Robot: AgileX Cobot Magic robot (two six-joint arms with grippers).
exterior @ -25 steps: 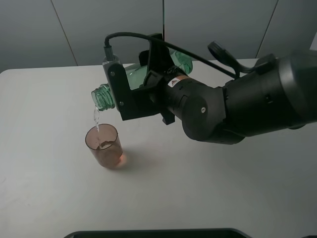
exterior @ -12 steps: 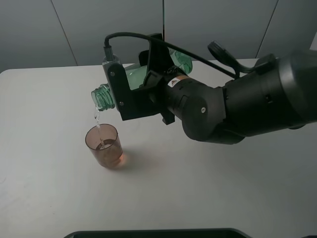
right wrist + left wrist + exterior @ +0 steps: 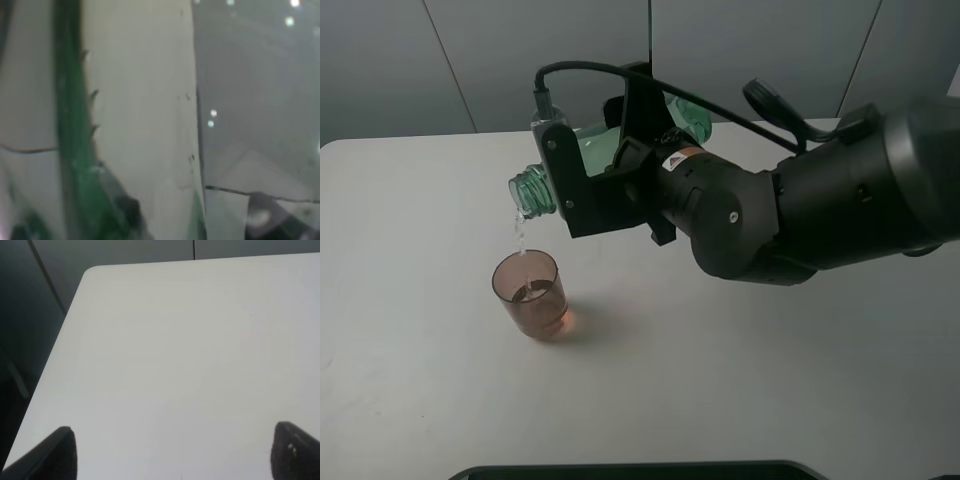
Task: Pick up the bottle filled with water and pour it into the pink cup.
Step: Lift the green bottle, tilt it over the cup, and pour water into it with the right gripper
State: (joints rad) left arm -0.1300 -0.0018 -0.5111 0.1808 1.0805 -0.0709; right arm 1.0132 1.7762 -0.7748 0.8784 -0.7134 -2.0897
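Observation:
In the exterior high view my right gripper (image 3: 620,165) is shut on the green bottle (image 3: 595,150), held on its side above the table with its threaded neck (image 3: 532,190) to the left. A thin stream of water (image 3: 520,235) falls from the neck into the pink cup (image 3: 530,293), which stands upright on the table below and holds some water. The right wrist view shows some blurred green plastic of the bottle (image 3: 75,150) close up. The left wrist view shows my left gripper (image 3: 172,452) open over bare table, with both dark fingertips (image 3: 55,452) apart.
The white table (image 3: 770,380) has a rounded far left corner in the left wrist view (image 3: 92,272). A dark edge (image 3: 620,470) lies along the front of the exterior high view. The right arm's bulky dark body (image 3: 820,200) hangs over the table's right half.
The bottle and right gripper have shifted slightly right. Water keeps falling into the cup. The cup has not moved.

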